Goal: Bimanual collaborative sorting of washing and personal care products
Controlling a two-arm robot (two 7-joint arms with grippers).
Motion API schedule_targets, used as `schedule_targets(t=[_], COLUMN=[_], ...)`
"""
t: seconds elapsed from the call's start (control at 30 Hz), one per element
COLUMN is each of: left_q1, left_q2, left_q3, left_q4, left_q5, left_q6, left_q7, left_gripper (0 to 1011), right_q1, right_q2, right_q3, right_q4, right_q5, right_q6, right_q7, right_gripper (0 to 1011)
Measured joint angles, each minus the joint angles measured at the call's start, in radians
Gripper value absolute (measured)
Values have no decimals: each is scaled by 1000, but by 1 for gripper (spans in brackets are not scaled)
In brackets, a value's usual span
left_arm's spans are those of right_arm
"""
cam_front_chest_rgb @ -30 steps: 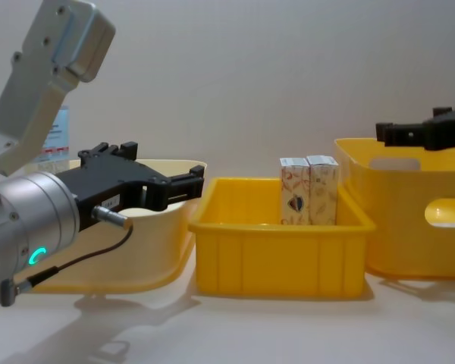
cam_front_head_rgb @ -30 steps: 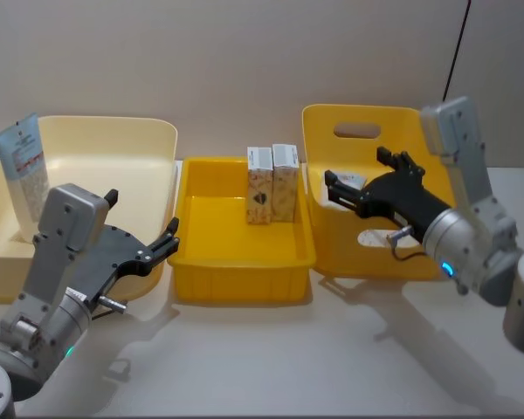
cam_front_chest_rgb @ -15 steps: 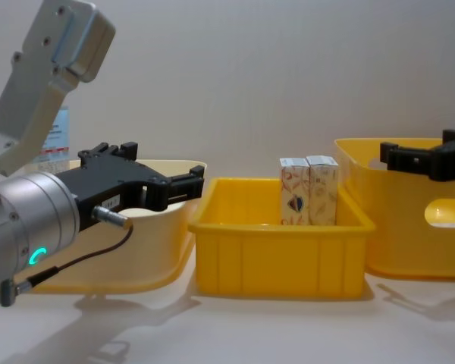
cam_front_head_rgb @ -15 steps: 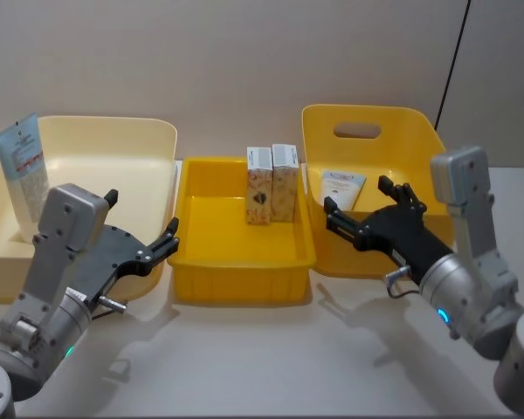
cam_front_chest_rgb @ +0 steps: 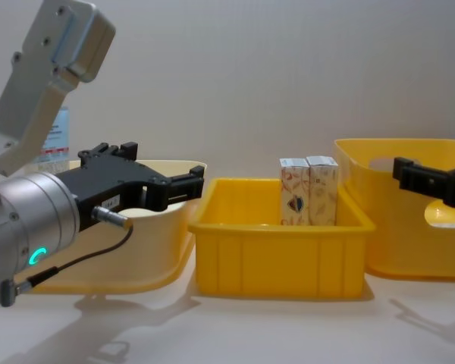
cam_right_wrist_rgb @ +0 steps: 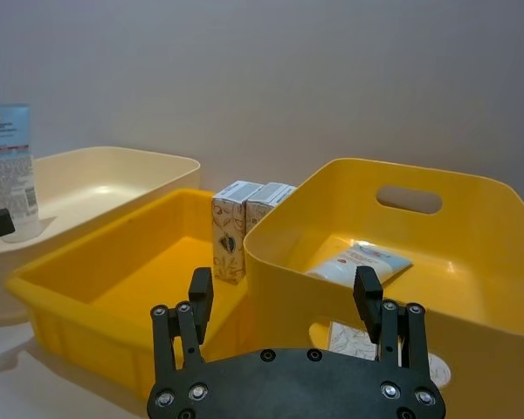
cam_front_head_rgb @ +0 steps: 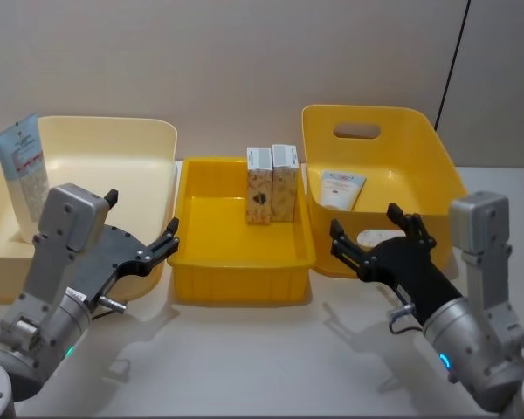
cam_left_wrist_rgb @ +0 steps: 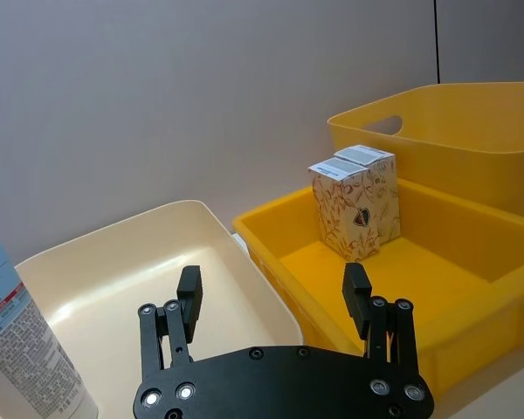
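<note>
Between picks, judging by both grippers released and empty: left gripper [cam_front_head_rgb: 144, 249] near the table's front left, right gripper [cam_front_head_rgb: 374, 244] before the yellow handled bin [cam_front_head_rgb: 419, 131]. Next: choose and reach. Two orange-patterned cartons [cam_front_head_rgb: 272, 183] upright, touching, at the middle tray's [cam_front_head_rgb: 244, 288] back edge; blue-white tubes in cream bin [cam_front_head_rgb: 22, 170] and handled bin [cam_front_head_rgb: 342, 188].

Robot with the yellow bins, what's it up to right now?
It is sorting care products with both arms, and neither gripper holds anything now. Two cartons stand upright together in the middle tray. One tube leans in the cream bin; another tube lies in the handled yellow bin. The left gripper hovers open by the cream bin's front, and the right gripper hovers open before the handled bin.
</note>
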Motion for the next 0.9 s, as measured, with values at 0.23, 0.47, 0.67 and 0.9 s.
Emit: schedule_targets(t=[0.23,0.47,0.67,0.9], left_q1=[0,0,0,0], left_q2=[0,0,0,0], left_q3=[0,0,0,0], left_q4=[0,0,0,0], left_q5=[0,0,0,0], left_q6=[0,0,0,0], left_q7=[0,0,0,0], left_gripper=[1003,1003,1003,1003], right_q1=[-33,-37,-37,-37], right_q2=[-4,-4,-4,-4], right_q3=[3,3,3,2], right_q4=[-15,-17,-18,-18], right_q5=[4,5,5,5], right_q6=[-26,-29,-29,-29], right_q7=[-16,-18,-18,-18], right_gripper=[1001,1001,1001,1001])
